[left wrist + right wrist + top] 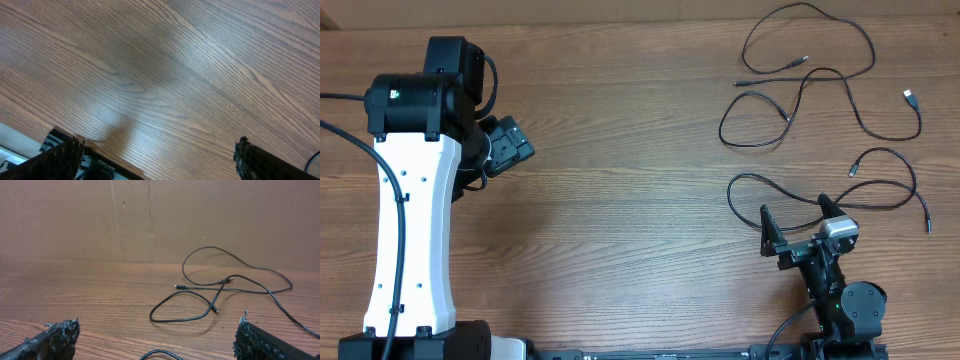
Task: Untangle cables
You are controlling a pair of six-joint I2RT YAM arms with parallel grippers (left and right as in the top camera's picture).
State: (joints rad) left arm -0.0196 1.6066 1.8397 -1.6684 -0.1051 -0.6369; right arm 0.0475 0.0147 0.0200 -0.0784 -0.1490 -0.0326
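the three thin black cables (807, 78) lie as loose, open loops on the far right part of the wooden table (620, 200), one ending in a silvery plug (910, 97), with the nearest loop (760, 179) running just in front of the right gripper (795, 215). that gripper's fingers (265, 340) are spread wide and hold nothing. the left gripper (157, 150) hovers well apart over bare wood, fingers (60, 157) likewise spread and empty.

Table (620, 200) is brown wood-grain, smooth with a dull sheen. Cables (838, 73) look like matt black rubbery plastic, one plug (910, 97) silvery metal. Fingers (57, 337) on the right hand (159, 325) are rough, crumbly-looking black; left arm (415, 230) shell is smooth white plastic.
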